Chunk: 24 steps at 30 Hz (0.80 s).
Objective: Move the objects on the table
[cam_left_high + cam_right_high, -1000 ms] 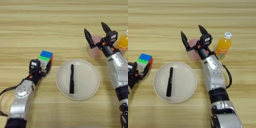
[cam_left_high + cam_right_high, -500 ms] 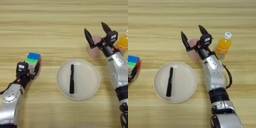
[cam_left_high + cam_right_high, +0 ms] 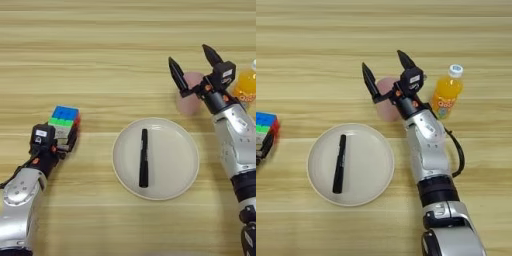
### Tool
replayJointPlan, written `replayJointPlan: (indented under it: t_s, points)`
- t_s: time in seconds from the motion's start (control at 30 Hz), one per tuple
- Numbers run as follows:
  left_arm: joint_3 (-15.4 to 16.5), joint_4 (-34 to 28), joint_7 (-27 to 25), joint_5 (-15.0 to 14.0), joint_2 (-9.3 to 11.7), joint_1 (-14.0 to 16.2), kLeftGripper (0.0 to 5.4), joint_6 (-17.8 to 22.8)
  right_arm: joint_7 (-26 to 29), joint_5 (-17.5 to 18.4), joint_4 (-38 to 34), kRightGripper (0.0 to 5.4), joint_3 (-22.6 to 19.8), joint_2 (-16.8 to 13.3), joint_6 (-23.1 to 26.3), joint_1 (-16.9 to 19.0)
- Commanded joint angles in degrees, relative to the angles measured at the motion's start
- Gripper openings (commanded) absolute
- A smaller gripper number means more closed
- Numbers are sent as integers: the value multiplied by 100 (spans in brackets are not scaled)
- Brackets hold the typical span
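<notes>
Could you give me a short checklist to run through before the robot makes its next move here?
1. Left gripper has the puzzle cube between its fingers: ok.
2. Right gripper open wide: ok.
3. Pink cup sits below the right gripper, ungrasped: ok.
4. Juice bottle upright, capped, apart from the right arm: ok.
5. Pen lies inside the plate, out of both arms' way: ok.
6. Cube lifted off the table: cannot tell.

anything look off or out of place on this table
One oddity: a slim black pen lies in the middle of the round beige plate, where food would go. Nothing is spilled or damaged; the orange-juice bottle stands upright. The pale pink plastic cup sits partly behind the right gripper.
</notes>
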Motion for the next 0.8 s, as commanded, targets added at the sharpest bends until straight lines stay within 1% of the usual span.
replayJointPlan:
  t_s: [0.03,0.37,0.43,0.5,0.67,0.73,0.8]
  points:
    - [-37,-37,18,9,9,41,410,59,46,-19,57,540,-9,-20,-22,-88]
    - [-45,-53,8,11,11,-15,506,13,55,-28,118,540,-15,7,-48,-106]
    - [-41,-70,13,23,16,-27,523,-42,51,-30,126,540,-14,13,-54,-107]
    - [-19,-154,47,28,-4,-56,538,-179,50,-27,123,540,-16,15,-60,-103]
    - [4,-382,16,-97,-68,-105,538,-363,38,-24,86,540,-19,20,-64,-92]
    - [18,-407,42,-72,-69,-124,538,-459,33,-25,81,540,-18,25,-66,-93]
    - [-7,-399,74,26,-52,-158,538,-638,31,-25,85,540,-19,31,-71,-100]
